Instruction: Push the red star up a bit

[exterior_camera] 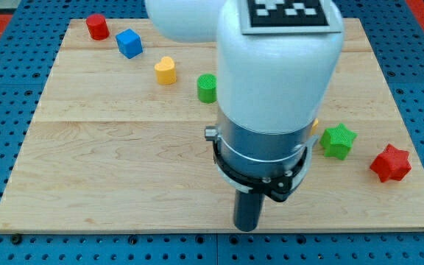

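Observation:
The red star [390, 163] lies near the wooden board's right edge, low in the view. A green star [338, 140] lies just left of it and slightly higher. My tip [246, 227] is the lower end of the dark rod, near the board's bottom edge. It stands well left of the red star and lower than it, touching no block. The arm's white body hides the board's upper middle.
A red cylinder [97, 26], a blue cube [129, 43], a yellow heart-shaped block [166, 71] and a green cylinder [207, 88] run in a line from the top left towards the centre. A sliver of an orange block [316, 126] shows beside the arm. The wooden board [109, 162] rests on a blue pegboard.

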Motion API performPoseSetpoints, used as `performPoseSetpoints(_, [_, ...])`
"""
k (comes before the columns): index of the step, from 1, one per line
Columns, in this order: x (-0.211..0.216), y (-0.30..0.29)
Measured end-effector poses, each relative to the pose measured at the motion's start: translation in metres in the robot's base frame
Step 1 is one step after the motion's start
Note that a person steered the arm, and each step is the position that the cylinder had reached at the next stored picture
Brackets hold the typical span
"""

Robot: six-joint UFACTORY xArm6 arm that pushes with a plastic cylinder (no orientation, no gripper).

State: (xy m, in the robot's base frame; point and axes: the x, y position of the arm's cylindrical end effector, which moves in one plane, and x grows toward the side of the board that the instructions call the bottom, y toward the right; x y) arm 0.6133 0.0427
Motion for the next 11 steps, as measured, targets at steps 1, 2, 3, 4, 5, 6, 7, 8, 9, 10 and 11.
performPoseSetpoints(1, [0.0,0.015])
performPoseSetpoints(2, [0.004,0.031])
performPoseSetpoints(3, [0.004,0.048])
performPoseSetpoints(4, [-0.01,0.073])
performPoseSetpoints(5, [-0.014,0.157])
performPoseSetpoints(6, [-0.018,0.194])
performPoseSetpoints(7, [-0.036,0.208])
performPoseSetpoints(8, [-0.059,0.216])
performPoseSetpoints(9, [-0.062,0.216])
performPoseSetpoints(10, [-0.067,0.216])
performPoseSetpoints(11, [-0.068,0.216])
